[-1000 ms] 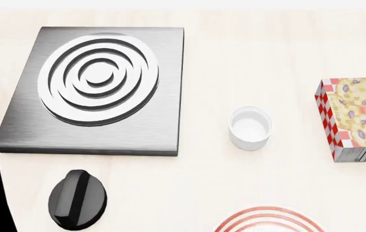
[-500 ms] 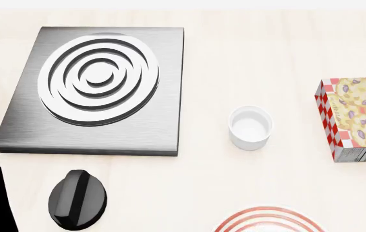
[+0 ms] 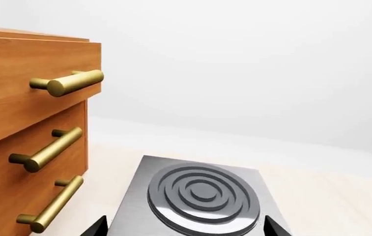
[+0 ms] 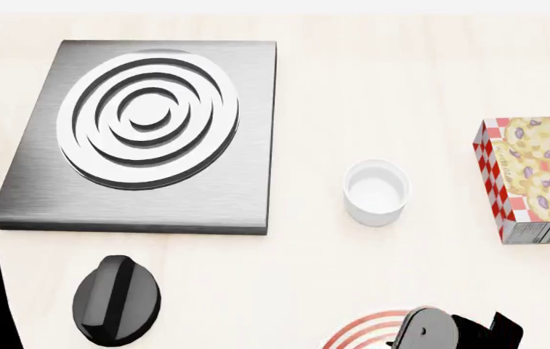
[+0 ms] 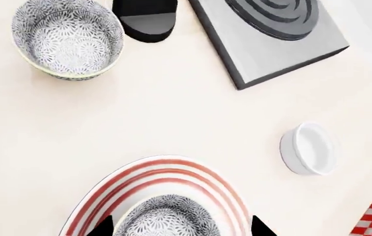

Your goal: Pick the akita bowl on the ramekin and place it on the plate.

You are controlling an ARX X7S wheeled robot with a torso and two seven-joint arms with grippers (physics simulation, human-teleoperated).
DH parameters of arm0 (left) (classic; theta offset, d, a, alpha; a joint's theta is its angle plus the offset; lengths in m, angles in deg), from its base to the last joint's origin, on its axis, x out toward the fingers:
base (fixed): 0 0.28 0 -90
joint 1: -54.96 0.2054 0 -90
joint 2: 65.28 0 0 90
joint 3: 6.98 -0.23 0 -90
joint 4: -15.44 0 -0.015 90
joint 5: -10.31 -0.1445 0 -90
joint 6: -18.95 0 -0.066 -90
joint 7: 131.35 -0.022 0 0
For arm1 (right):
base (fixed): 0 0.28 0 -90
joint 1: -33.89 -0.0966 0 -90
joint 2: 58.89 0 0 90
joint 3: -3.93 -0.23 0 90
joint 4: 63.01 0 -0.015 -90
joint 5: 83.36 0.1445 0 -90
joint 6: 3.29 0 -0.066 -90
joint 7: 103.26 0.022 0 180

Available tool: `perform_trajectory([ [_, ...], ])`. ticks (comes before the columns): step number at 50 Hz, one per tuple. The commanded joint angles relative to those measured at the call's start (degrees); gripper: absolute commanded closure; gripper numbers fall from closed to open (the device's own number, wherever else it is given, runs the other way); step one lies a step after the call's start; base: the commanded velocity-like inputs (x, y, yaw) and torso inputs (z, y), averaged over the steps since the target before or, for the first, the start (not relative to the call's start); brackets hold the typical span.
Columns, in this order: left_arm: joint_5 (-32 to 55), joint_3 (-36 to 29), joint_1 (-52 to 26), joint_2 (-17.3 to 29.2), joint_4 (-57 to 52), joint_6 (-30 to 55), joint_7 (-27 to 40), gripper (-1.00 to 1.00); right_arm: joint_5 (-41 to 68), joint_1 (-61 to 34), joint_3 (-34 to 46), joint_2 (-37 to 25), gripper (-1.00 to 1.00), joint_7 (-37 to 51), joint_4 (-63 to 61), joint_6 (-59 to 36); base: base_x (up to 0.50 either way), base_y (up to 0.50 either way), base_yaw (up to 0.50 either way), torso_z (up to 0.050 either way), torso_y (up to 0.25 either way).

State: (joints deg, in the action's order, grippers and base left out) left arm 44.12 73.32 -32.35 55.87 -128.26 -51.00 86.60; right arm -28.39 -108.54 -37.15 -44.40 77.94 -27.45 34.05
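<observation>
A dark speckled akita bowl sits upright on the red-ringed plate, partly cut off by the edge of the right wrist view. My right gripper is open, its two dark fingertips standing one on each side of that bowl. The white ramekin stands empty on the table beyond the plate. In the head view the right gripper covers part of the plate at the near edge. My left gripper is open and holds nothing, hovering near the stove plate.
A look-alike speckled bowl sits on the table beside a black knob. The grey stove plate lies far left, a cookie box far right. A wooden drawer unit with brass handles stands by the left arm.
My right gripper has come into the head view at the near edge, over the plate. The left fingertip has shifted slightly. The ramekin has stayed empty throughout.
</observation>
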Motion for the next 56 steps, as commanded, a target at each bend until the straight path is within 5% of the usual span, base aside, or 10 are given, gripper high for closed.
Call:
perform_trajectory([
  [1, 0.6, 0.3, 0.1, 0.4, -0.3, -0.1, 0.5, -1.0, 8.8, -7.0, -6.8, 0.1, -1.0, 1.6, -1.3, 1.1, 0.0, 0.0, 0.0, 0.0, 0.0],
  [24, 0.0, 0.1, 0.0, 1.1, 0.0, -0.6, 0.8, -1.0, -1.9, 2.3, -12.5, 6.8, -1.0, 18.5, 5.6, 25.5, 0.0, 0.0, 0.0, 0.0, 0.005],
  [40, 0.1, -0.1, 0.0, 1.2, 0.6, -1.3, 0.7, -1.0, -7.9, 12.5, -18.6, 9.5, -1.0, 33.9, 10.9, 41.1, 0.0, 0.0, 0.0, -0.003, 0.25],
  [56, 0.0, -0.5, -0.4, 1.4, 1.1, -1.5, 0.7, -1.0, -14.0, 21.3, -21.8, 9.5, -1.0, 40.4, 11.1, 52.3, 0.0, 0.0, 0.0, -0.003, 0.25],
])
